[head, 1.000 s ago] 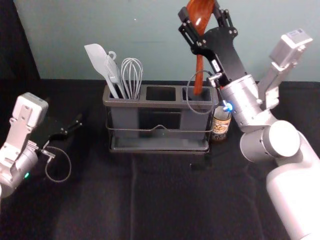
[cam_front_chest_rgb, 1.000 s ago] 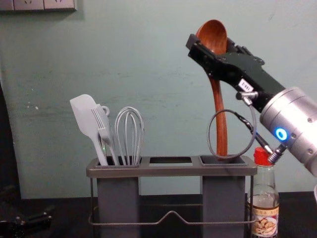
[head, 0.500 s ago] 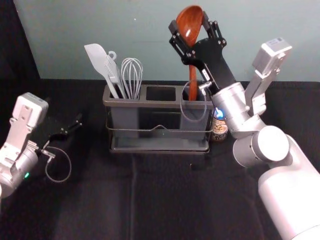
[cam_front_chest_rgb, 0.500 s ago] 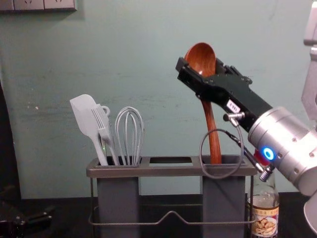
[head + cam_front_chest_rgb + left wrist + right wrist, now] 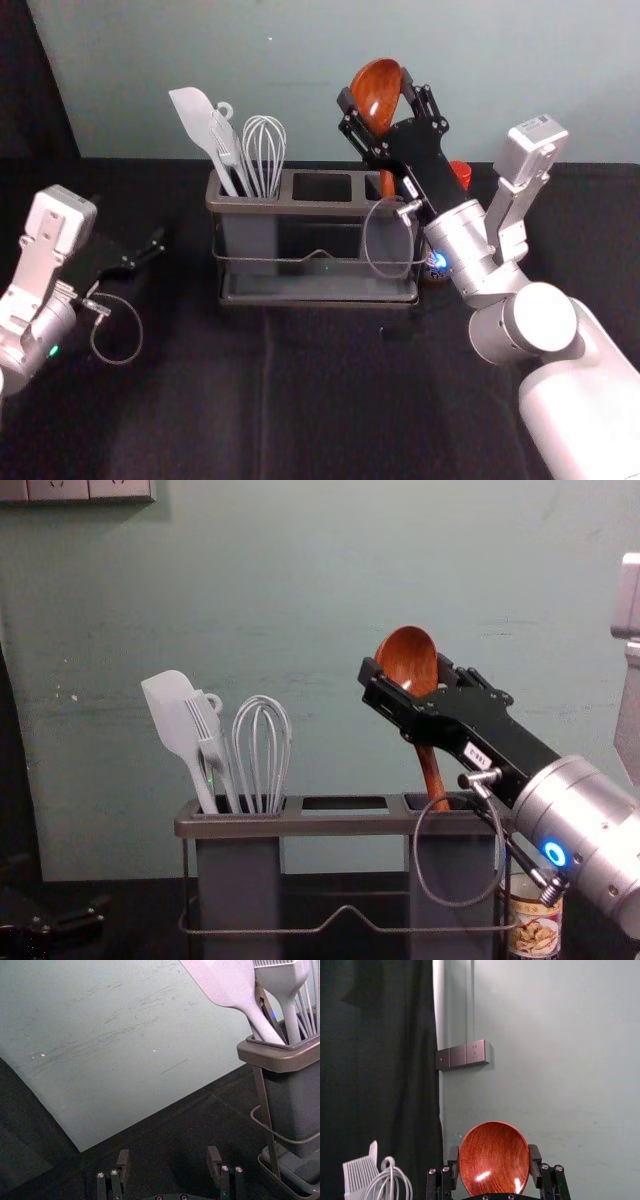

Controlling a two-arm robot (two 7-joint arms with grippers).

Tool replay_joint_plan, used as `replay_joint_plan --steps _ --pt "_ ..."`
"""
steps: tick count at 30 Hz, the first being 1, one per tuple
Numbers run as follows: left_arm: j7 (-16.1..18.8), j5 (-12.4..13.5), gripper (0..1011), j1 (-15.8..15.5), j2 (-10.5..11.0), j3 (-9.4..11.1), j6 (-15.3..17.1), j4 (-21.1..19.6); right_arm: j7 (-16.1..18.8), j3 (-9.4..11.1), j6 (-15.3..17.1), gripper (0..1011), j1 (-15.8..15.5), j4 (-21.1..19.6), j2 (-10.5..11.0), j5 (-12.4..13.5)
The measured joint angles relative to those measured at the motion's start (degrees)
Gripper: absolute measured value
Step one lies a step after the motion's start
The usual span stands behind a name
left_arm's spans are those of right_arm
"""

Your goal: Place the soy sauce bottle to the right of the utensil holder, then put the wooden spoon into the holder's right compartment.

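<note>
While the left gripper (image 5: 168, 1154) is idling wide at nine o'clock, the right gripper (image 5: 376, 88), one o'clock, is sensibly clasping the wooden spoon (image 5: 410, 662), likely light but slick, by its bowl, above the right compartment (image 5: 455, 862).

A scuffed grey-green wall (image 5: 330, 590) stands at twelve o'clock, bearing wall sockets (image 5: 60, 489) between ten and eleven. A dark curtain (image 5: 35, 90) hangs at ten; creased black cloth (image 5: 200, 400) spreads toward six.

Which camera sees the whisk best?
The chest view: the whisk shows large and unblocked above the holder. The head view shows it smaller; the right wrist view, its loops; the left wrist view, some wires.
</note>
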Motion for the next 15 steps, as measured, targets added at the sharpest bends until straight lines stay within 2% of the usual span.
replay_joint_plan --steps 15 --pt "0.0 0.0 1000 0.0 0.0 0.0 0.0 0.0 -0.3 0.5 -0.2 838 -0.4 -0.1 -0.2 -0.4"
